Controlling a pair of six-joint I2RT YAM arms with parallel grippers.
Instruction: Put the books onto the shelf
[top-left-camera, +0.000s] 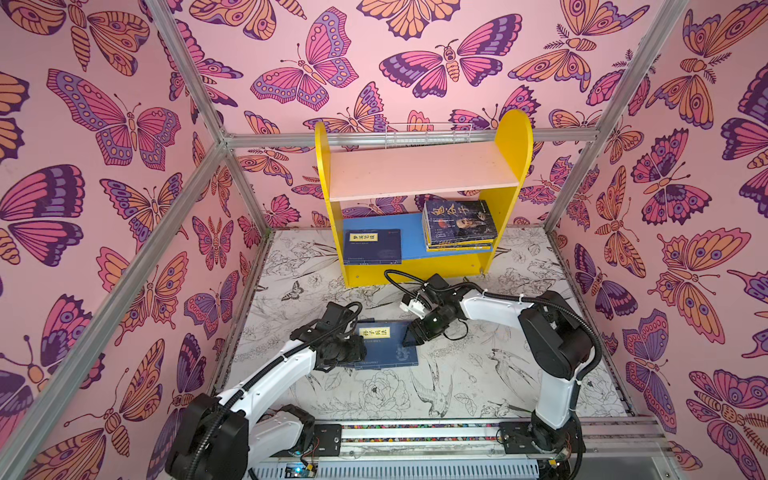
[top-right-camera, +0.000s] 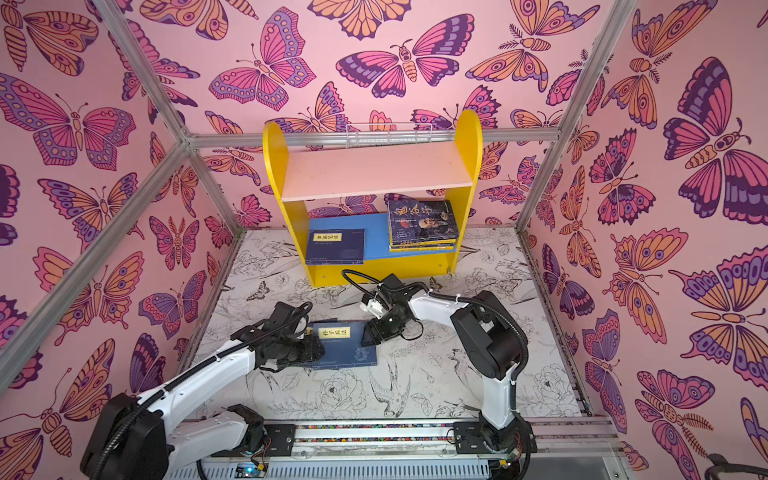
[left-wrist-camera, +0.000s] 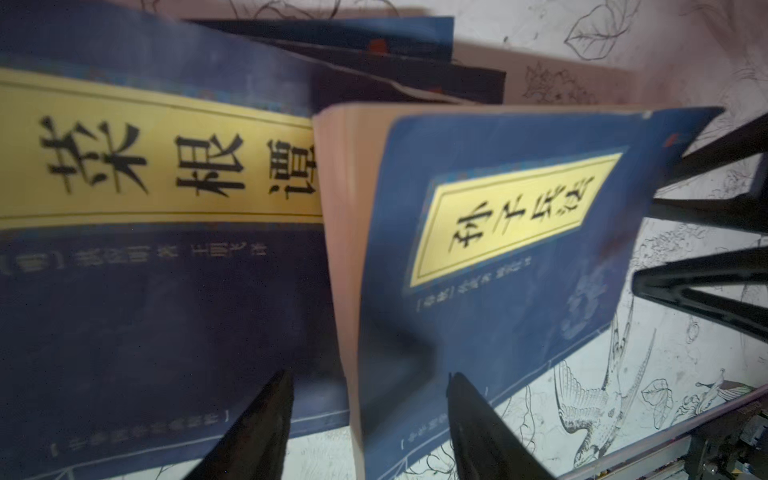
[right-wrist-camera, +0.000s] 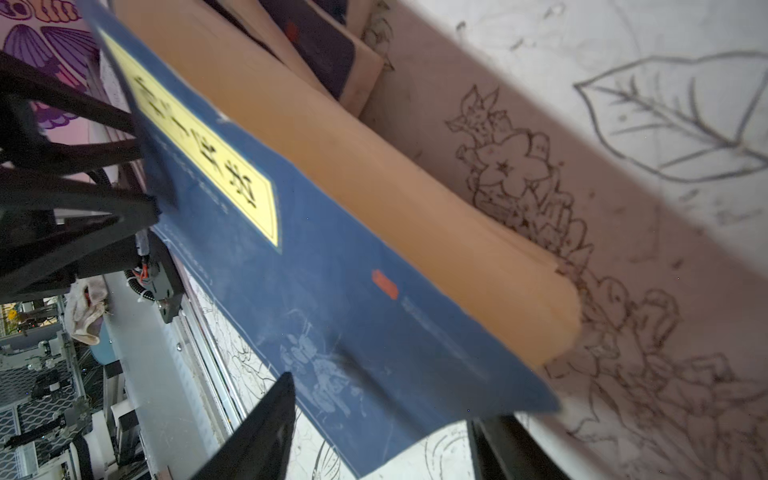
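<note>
A navy book with a yellow title label (top-left-camera: 388, 345) (top-right-camera: 347, 345) lies on the table between my two grippers. It rests tilted on other navy books (left-wrist-camera: 145, 166) that are mostly hidden in both top views. My left gripper (top-left-camera: 359, 349) (left-wrist-camera: 370, 376) is open, its fingers astride that top book's (left-wrist-camera: 498, 249) page edge without touching it. My right gripper (top-left-camera: 409, 338) (right-wrist-camera: 380, 401) is open too, with the book's (right-wrist-camera: 332, 291) far corner between its fingers. The shelf (top-left-camera: 513, 141) stands at the back. Its blue lower board holds a navy book (top-left-camera: 371, 246) and a stack topped by a portrait cover (top-left-camera: 459, 224).
A white wire rack (top-left-camera: 428, 135) sits behind the shelf's pink upper board (top-left-camera: 419, 170). Aluminium frame posts and butterfly walls close in the left, right and back. The arms' base rail (top-left-camera: 415, 432) runs along the front edge.
</note>
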